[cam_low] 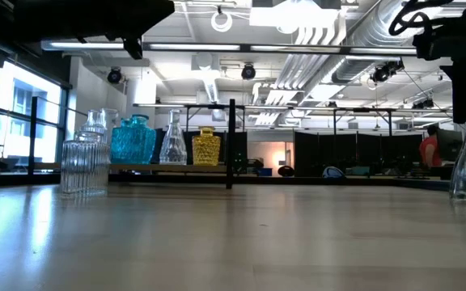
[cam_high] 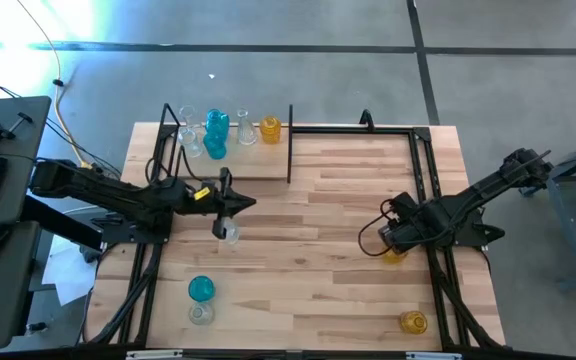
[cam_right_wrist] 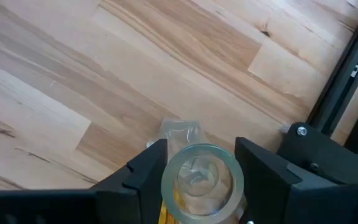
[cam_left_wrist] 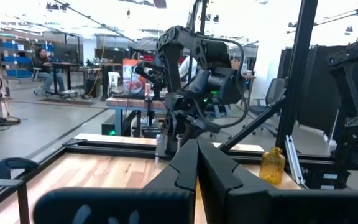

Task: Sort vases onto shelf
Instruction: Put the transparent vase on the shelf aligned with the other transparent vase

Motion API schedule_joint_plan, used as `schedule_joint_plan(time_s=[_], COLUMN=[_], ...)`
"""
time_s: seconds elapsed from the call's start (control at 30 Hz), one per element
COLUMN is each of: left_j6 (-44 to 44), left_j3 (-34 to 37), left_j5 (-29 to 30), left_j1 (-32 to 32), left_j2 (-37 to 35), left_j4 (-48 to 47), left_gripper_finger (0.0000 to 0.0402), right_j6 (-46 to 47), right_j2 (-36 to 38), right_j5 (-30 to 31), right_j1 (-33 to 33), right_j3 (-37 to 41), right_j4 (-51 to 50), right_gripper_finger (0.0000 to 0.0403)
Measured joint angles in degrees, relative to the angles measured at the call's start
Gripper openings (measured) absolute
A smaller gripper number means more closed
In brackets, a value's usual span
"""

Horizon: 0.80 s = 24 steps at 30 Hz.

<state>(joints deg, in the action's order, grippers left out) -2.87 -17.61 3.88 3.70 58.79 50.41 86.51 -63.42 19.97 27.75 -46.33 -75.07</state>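
Right claw down over clear vase at counter's right edge, fingers straddling the neck from above, not yet pinched. Left claw shut, empty, hovering mid-counter. Shelf at rear already carries several vases.

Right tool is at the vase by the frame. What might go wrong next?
The right tool sits at the neck of the clear vase; smooth glass may slip or tip on lifting. The black frame rail is close beside it, so a swing could strike it. The way to the shelf passes the shut left tool and a clear vase.
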Motion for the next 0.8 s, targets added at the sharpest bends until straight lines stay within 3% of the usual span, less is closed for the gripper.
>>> schedule_joint_plan(time_s=[0.3,0.43,0.57,0.8], left_j6=[0.0,0.0,0.0,0.6], left_j3=[0.0,0.0,0.0,0.0], left_j5=[0.0,0.0,0.0,0.0], left_j1=[0.0,0.0,0.0,0.0], left_j2=[-0.2,-0.2,-0.2,-1.7], left_j4=[-1.2,-1.1,-1.2,-3.0], left_gripper_finger=[0.0000,0.0000,0.0000,0.0000], right_j6=[0.0,0.0,1.0,-0.4], right_j2=[0.0,-0.3,-0.4,-0.4], right_j5=[-2.1,-3.7,-3.7,-1.4], right_j1=[0.0,0.0,0.0,0.0], right_j3=[-2.1,-2.1,-0.7,-0.5], right_j4=[-3.5,-2.6,-1.6,0.4], right_gripper_finger=[0.0227,0.0234,0.0210,0.0121])
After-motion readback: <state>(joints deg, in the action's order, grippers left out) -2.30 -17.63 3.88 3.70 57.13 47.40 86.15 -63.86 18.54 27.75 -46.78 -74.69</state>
